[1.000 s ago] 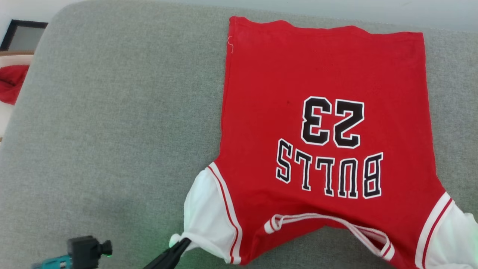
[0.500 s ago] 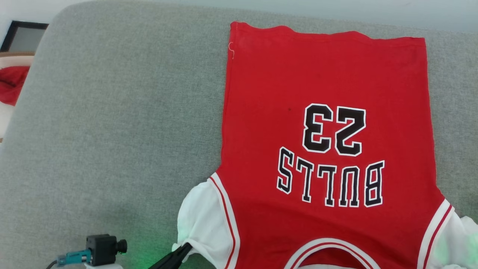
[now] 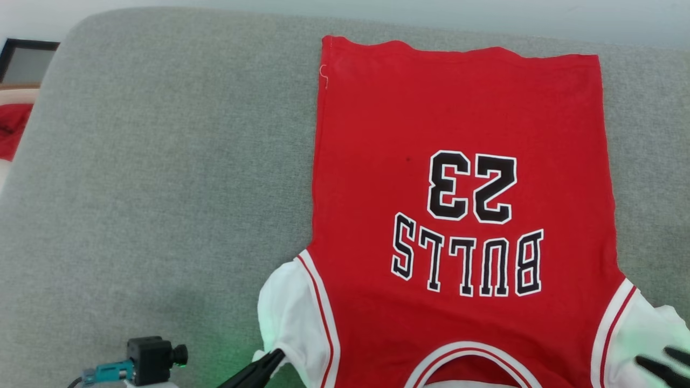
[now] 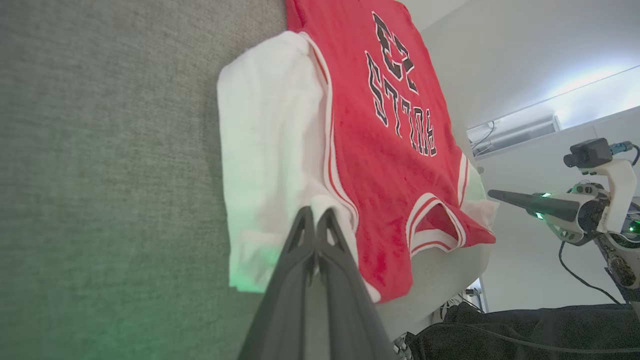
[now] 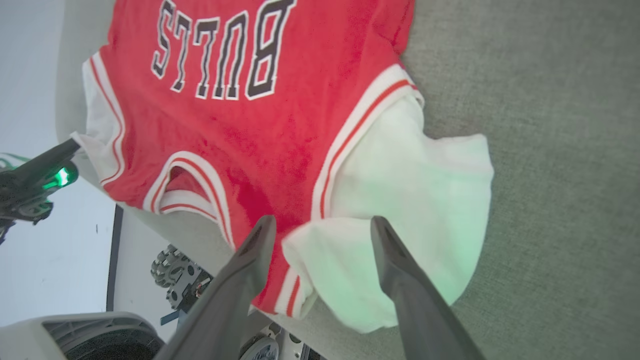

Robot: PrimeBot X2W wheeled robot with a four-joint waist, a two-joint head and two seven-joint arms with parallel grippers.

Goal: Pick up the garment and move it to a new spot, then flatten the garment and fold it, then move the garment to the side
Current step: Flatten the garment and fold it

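The garment, a red jersey with white sleeves and black lettering, lies spread face up on the grey padded surface, collar toward me. My left gripper is shut on the hem of the white left sleeve, its fingertips pinched together on the cloth. At the lower right my right gripper stands open, with its fingers on either side of the right sleeve, holding nothing. The right gripper also shows from the side in the left wrist view.
A red cloth and a dark frame lie beyond the surface's left edge. The surface's near edge runs just under the collar, with the floor and robot base below. Bare grey padding stretches to the garment's left.
My right gripper has opened, let go of the right sleeve, and now shows at the lower right. The collar, pulled up and twisted a second ago, now lies flat. The left gripper stays shut.
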